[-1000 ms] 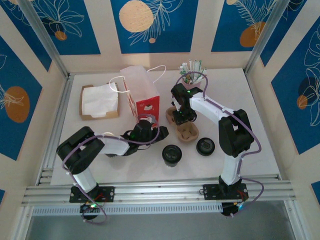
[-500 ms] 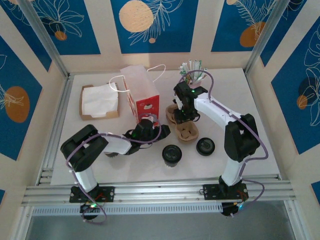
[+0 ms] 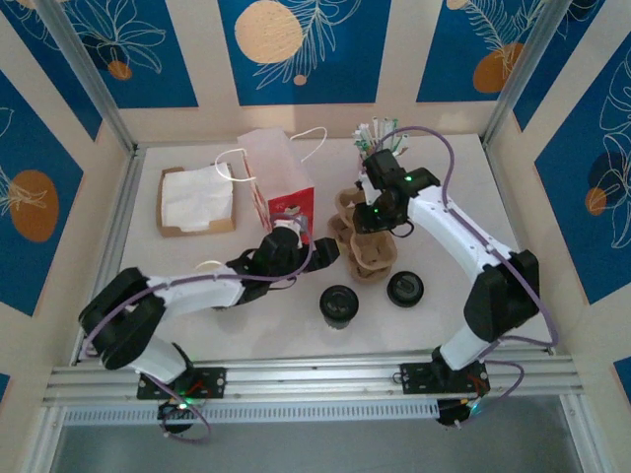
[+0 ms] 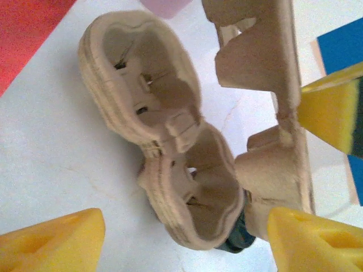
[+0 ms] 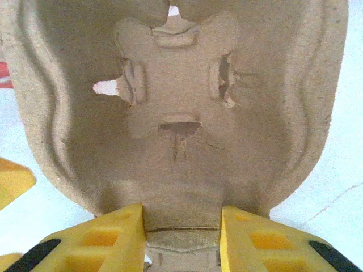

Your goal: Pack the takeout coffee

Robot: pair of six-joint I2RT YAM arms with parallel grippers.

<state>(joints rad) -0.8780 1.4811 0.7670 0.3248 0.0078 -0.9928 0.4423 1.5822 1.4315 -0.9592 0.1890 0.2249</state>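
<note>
The takeout coffee (image 3: 338,305), a short dark cup with a round black lid, stands upright on the table in front of both grippers, untouched. My right gripper (image 5: 181,229) is shut on the middle bridge of a brown pulp cup carrier (image 5: 176,102), tilted up off the table (image 3: 376,251). A second pulp carrier (image 4: 164,141) lies flat to its left (image 3: 345,219). My left gripper (image 4: 181,249) is open, its yellow fingers (image 4: 51,241) wide on either side of this lying carrier's near end, touching nothing. The red-and-white bag (image 3: 283,187) stands upright behind the left gripper (image 3: 317,252).
A separate flat black lid (image 3: 405,288) lies right of the coffee. A pink cup of sticks (image 3: 380,145) stands behind the right arm. A cardboard box of napkins (image 3: 195,200) sits at the back left. Blue patterned walls enclose the table.
My left jaws have widened and that gripper has risen. The right arm has swung back and to the right, tilting its carrier up away from the other one.
</note>
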